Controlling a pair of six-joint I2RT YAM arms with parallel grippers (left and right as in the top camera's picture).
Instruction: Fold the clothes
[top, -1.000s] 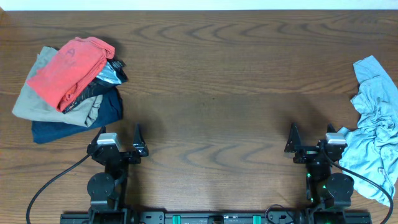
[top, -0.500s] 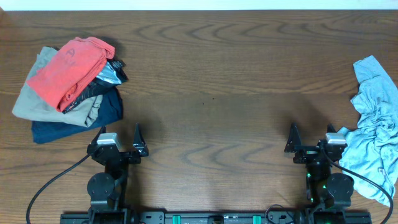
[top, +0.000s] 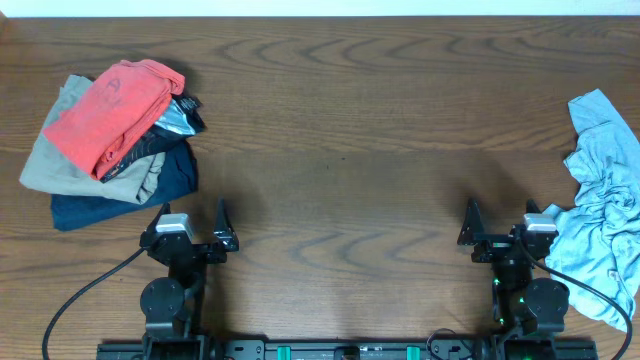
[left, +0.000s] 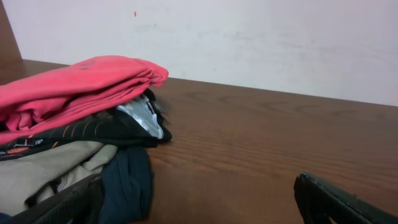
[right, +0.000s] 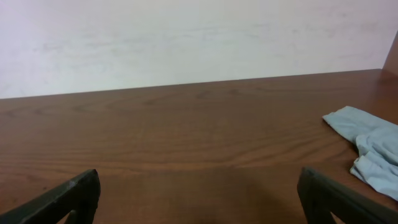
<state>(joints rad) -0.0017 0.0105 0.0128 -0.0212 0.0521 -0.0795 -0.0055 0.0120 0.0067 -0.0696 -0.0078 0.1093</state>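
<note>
— So, where are my arms?

— Both are tucked back at the near edge of the table (top: 340, 130), low and level, wrists aimed at the far wall (right: 186, 37). Your left gripper (top: 192, 216) sits just beside the clothes stack (top: 110, 150). Your right gripper (top: 500, 218) sits just beside the blue shirt (top: 600, 200).

— And the clothes, which way do they lie?

— Two lots, well apart. On your left, the stack has a folded red shirt (top: 115, 110) on top, long axis diagonal from near-left to far-right. Under it are a black item with a silver patch (top: 178, 115), a beige garment (top: 60, 165) and a navy garment (top: 120, 200) at the bottom. On your right, the blue shirt is crumpled, long axis near-to-far along the table's right edge.

— Jaws?

— Both are spread wide, fingers (right: 68, 196) at the bottom corners of each wrist view, nothing between them. Can't tell whether an outer finger brushes cloth.
</note>
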